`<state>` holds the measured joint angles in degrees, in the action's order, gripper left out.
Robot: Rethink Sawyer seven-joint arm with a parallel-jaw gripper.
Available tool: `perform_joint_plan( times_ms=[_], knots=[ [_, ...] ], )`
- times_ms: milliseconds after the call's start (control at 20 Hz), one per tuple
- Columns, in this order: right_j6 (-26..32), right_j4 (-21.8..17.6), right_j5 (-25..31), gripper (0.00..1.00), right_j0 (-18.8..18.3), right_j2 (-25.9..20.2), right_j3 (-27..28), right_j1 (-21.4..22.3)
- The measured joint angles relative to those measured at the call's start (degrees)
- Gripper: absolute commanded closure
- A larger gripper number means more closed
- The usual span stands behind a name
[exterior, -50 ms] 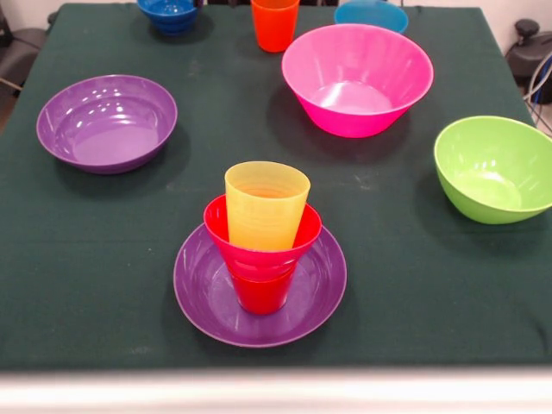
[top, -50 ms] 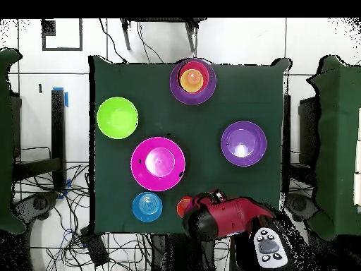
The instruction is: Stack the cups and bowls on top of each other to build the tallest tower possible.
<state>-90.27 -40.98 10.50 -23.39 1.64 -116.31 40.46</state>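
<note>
The tower (exterior, -50 ms: pixel 261 259) stands near the table's front edge in the front view: a shallow purple bowl (exterior, -50 ms: pixel 207 297) as base, a red cup (exterior, -50 ms: pixel 260 293) on it, a small crimson bowl (exterior, -50 ms: pixel 250 246) seated on that cup, and a yellow cup (exterior, -50 ms: pixel 266 205) upright in the crimson bowl. Of the loose pieces, the pink bowl (exterior, -50 ms: pixel 357 78) is largest, then the lime green bowl (exterior, -50 ms: pixel 494 168) and the second purple bowl (exterior, -50 ms: pixel 107 121), all resting mouth up and well apart on the green tablecloth (exterior, -50 ms: pixel 103 259). Smaller pieces line the far edge: the light blue bowl (exterior, -50 ms: pixel 371 14), the dark blue bowl (exterior, -50 ms: pixel 168 14) and the orange cup (exterior, -50 ms: pixel 275 23). In the overhead view the arm (top, -50 ms: pixel 225 215) hangs over the edge opposite the tower, just beside the orange cup, which looks the nearest piece; the tower lies straight across the table from it. The gripper itself is hidden under the arm, so I cannot tell its state.
</note>
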Motion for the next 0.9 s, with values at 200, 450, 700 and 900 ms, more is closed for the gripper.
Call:
perform_joint_plan(
  times_ms=[200, 450, 700, 900],
  knots=[
    [0.00, -0.02, -1.26, 0.00, 0.66, 1.13, 0.03, -1.85],
    [0.00, -0.01, -2.95, 0.00, 0.80, 2.12, 0.06, -4.17],
    [0.00, -0.01, -3.15, 0.00, 0.80, 2.40, 0.06, -4.77],
    [0.00, -0.02, -2.96, 0.00, 0.79, 2.47, 0.05, -4.04]
  ],
)
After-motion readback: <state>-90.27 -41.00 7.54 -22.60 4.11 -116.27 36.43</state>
